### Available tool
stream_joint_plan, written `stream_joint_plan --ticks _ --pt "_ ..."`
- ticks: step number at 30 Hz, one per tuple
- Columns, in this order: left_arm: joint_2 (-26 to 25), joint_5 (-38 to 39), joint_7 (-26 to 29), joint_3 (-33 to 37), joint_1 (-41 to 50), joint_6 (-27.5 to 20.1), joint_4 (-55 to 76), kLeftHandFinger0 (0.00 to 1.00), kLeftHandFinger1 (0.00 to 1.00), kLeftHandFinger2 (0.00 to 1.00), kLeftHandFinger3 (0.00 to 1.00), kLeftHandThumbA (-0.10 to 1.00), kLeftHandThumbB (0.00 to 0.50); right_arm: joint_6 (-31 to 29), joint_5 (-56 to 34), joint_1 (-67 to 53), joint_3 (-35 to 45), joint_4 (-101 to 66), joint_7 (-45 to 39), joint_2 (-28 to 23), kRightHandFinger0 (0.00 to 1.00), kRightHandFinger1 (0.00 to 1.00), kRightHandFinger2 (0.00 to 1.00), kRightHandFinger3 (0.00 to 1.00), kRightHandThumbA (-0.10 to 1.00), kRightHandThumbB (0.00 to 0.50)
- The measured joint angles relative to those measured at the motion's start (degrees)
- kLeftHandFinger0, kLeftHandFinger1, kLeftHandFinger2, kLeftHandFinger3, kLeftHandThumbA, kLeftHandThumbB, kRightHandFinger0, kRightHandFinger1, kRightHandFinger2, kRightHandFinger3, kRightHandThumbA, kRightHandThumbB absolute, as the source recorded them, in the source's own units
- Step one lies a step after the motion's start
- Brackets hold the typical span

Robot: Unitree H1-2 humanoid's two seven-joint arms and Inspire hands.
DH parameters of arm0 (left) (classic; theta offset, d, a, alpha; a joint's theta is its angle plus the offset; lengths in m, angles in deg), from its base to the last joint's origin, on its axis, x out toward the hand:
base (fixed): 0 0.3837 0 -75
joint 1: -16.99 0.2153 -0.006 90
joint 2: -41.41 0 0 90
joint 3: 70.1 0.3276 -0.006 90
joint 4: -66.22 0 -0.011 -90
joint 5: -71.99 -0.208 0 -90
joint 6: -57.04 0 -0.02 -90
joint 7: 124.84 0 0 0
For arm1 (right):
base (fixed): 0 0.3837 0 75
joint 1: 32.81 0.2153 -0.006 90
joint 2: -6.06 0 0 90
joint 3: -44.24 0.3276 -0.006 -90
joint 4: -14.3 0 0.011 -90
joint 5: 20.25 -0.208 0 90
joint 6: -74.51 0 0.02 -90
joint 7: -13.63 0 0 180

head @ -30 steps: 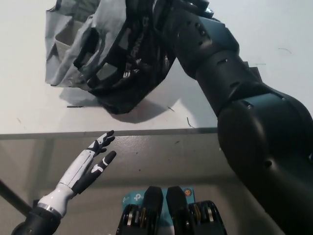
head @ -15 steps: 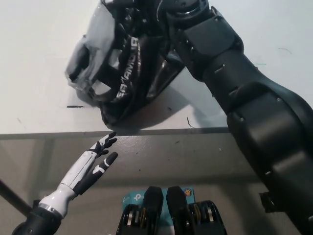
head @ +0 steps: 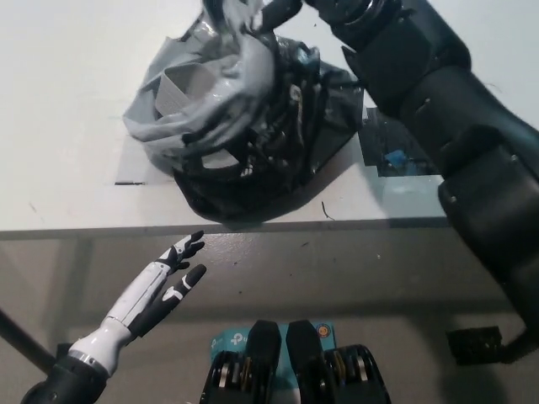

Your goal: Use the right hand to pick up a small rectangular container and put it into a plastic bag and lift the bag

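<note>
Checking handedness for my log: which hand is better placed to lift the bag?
The right hand: it is already at the top of the plastic bag, letting go of its upper edge. The left hand hangs open below the table edge, away from the bag.

Looks like I'm in some lab or test room: just a plain white table over a bare grey floor, nothing homey.
</note>
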Motion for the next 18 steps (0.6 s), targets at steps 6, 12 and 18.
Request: stream_joint_plan --ticks 6,12,18 --pt "-1.07 -0.67 -0.59 1.13 0.0 0.21 0.09 0.96 1.0 1.0 1.0 1.0 0.105 -0.06 2.95 1.72 -3.75 0.14 -6.67 -1.97 1.0 1.0 1.0 1.0 0.73 0.373" --pt "-2.73 -2.18 -1.08 2.35 0.0 0.2 0.14 0.94 1.0 1.0 1.0 1.0 0.114 0.23 6.26 4.09 -7.08 -1.1 -13.94 -4.27 1.0 1.0 1.0 1.0 1.0 0.468" --pt "-3.11 -3.15 -1.12 3.04 0.26 0.2 0.22 0.93 0.99 1.0 1.0 1.0 0.107 0.47 6.52 5.52 -4.2 -6.47 -18.47 -7.82 1.0 1.0 1.0 1.0 0.93 0.444"
